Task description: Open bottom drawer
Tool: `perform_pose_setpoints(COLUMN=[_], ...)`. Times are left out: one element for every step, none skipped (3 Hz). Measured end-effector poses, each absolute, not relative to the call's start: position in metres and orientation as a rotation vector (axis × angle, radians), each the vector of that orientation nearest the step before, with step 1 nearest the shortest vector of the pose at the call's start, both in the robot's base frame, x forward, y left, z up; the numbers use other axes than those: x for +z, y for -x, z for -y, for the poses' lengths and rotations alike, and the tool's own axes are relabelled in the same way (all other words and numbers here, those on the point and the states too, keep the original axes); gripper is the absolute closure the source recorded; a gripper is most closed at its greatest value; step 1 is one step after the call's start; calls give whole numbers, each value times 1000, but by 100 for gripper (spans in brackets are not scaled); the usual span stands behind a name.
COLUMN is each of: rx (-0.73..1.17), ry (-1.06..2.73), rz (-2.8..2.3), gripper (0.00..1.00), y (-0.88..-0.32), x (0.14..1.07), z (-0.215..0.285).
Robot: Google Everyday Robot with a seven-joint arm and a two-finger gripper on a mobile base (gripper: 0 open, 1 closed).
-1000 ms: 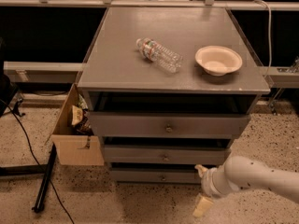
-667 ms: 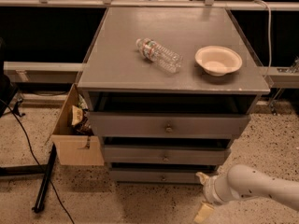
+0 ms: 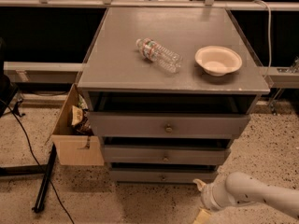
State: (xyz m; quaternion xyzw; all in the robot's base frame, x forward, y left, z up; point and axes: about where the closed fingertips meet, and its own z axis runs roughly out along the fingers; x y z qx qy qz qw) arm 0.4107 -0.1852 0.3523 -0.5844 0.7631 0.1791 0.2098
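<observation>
Fingers (image 3: 199, 185) of the gripper (image 3: 201, 200) stand spread, low over the speckled floor (image 3: 140, 204) off the cabinet's front right corner. The upper tip is just beside the right end of the bottom drawer (image 3: 135, 175) and well apart from its centre knob (image 3: 163, 177). At the cabinet's left side an open cardboard box (image 3: 77, 150) holds crumpled packets; on the grey top (image 3: 117, 69) a clear bottle (image 3: 159, 55) lies on its side near the middle, and an empty pale bowl (image 3: 218, 59) sits toward the right edge.
</observation>
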Motion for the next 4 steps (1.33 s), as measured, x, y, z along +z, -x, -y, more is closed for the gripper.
perform_pose_setpoints(rx=[479,482,487,459], ry=[1632,1631,1615,1576], rz=[-2110,-2066,-2000,-1865], gripper=[0,0,0,0], y=[-419,-432,-449,-471], x=[330,306,282,262], z=[189,190,191,192])
